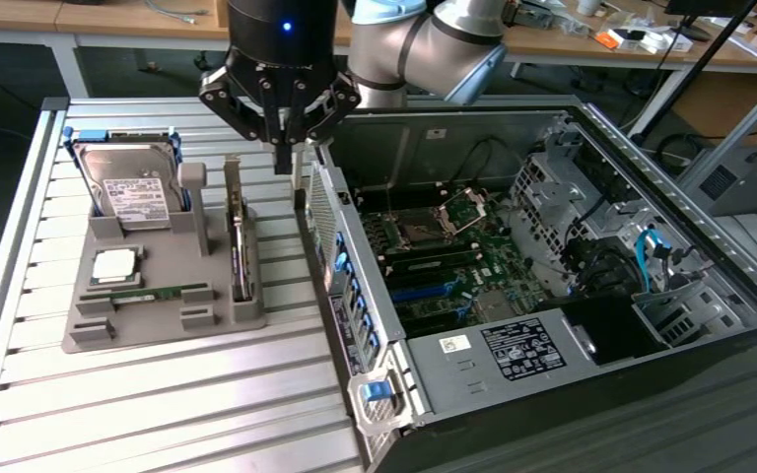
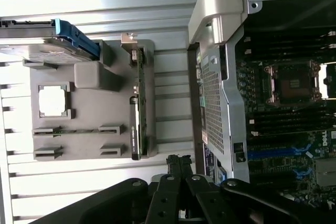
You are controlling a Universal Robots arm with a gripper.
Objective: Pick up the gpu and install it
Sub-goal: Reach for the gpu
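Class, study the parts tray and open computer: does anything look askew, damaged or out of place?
Nothing stands out: the hard drive, processor, RAM stick and gpu sit in their tray slots; the case looks undamaged.

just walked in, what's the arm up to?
The gripper hovers with fingers shut and empty, above the gap between the gray tray and the open PC case. The gpu stands on edge in its tray slot, untouched, near the hard drive. It is not yet picked up or installed.
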